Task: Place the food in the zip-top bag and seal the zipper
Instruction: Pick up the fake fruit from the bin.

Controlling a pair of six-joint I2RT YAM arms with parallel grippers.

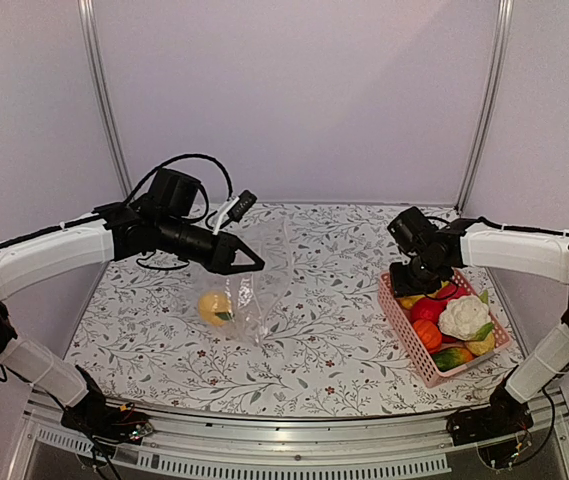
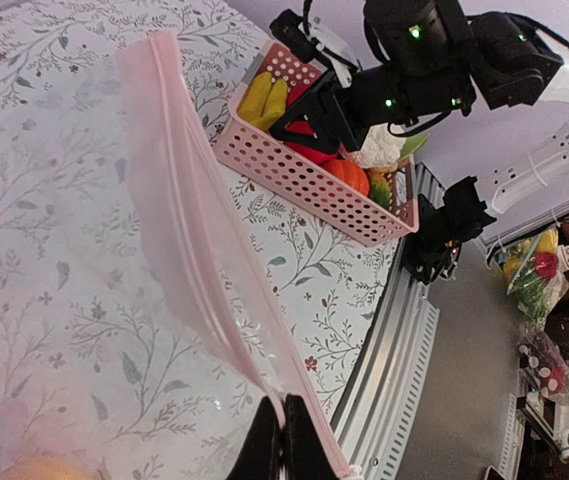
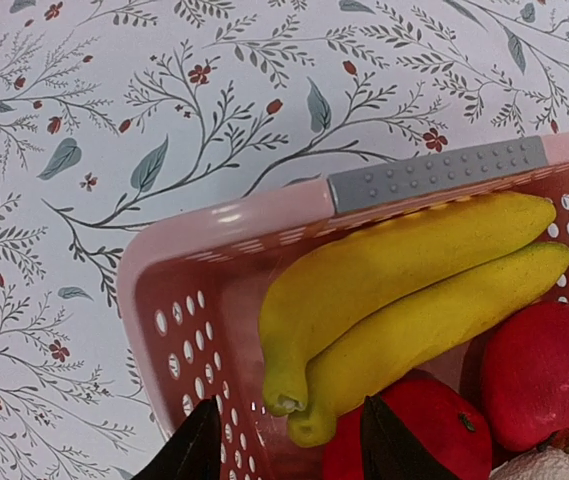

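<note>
Quick look at where things stand: the left gripper [image 2: 284,438] is pinched shut on the pink zipper [image 2: 219,230] strip at the mouth of the zip-top bag [image 1: 264,300], holding that edge up off the floral table [image 1: 324,350] so the clear plastic hangs down in a floppy tent near the middle. There's a yellow-orange fruit [image 1: 214,307] at the bag's lower left corner. It looks like it's sitting inside, but with plastic this clear I can't say for sure. The rest of the food is over on the right in the pink basket [image 1: 402,330]: the banana [image 3: 414,290] at the far end, red fruits [image 3: 544,370] right beside it, then the white cauliflower [image 1: 464,315], an orange piece [image 1: 427,333], and some green and yellow bits at the near end. The right gripper [image 3: 289,405] is down over the far end of the basket with its fingers spread apart, one on each side of the banana's stem end, not clamped on anything. The basket and the bag are well apart.
</note>
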